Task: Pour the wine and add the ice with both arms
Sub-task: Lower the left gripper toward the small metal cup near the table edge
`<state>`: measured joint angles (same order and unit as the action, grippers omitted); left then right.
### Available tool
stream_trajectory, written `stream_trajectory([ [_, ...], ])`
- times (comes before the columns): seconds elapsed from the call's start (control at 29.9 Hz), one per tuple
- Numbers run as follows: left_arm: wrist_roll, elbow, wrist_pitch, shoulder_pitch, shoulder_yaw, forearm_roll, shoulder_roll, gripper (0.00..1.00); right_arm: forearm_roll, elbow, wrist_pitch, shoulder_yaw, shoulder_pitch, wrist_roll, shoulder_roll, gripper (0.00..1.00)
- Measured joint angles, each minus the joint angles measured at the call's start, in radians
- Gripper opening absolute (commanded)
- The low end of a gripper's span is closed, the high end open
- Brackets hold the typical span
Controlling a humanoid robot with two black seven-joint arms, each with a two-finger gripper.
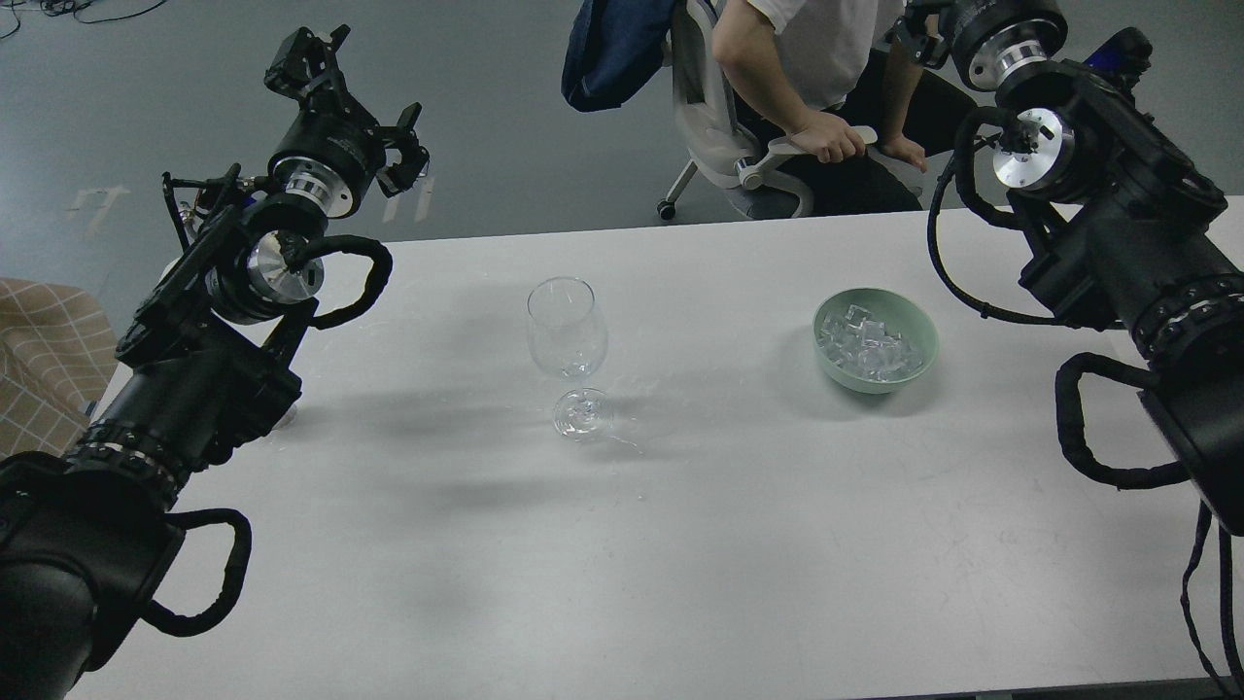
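A clear wine glass (568,329) stands upright near the middle of the white table (739,554); I see no liquid in it. The wine is out of view. Ice cubes (868,347) fill a pale green bowl (921,335) to the right of the glass. My left gripper (352,102) is raised beyond the table's far left corner, its fingers spread and holding nothing. My right gripper (918,24) is at the top edge, beyond the table's far right, mostly cut off. Both grippers are far from the glass and the bowl.
A person (816,58) sits on a wheeled office chair (724,126) behind the table's far edge, hand on the armrest. A blue jacket (612,49) hangs on the chair back. A checked cloth (39,360) lies off the table's left side.
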<state>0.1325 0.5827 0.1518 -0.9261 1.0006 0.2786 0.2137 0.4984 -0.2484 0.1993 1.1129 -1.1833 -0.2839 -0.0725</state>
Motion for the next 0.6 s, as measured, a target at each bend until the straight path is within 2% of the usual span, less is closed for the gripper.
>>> stream_trajectory([
  [0.6, 0.000, 0.003, -0.003, -0.002, 0.010, -0.014, 0.029, 0.98, 0.000, -0.029, -0.001, -0.002, 0.006, -0.003, 0.005, 1.00],
])
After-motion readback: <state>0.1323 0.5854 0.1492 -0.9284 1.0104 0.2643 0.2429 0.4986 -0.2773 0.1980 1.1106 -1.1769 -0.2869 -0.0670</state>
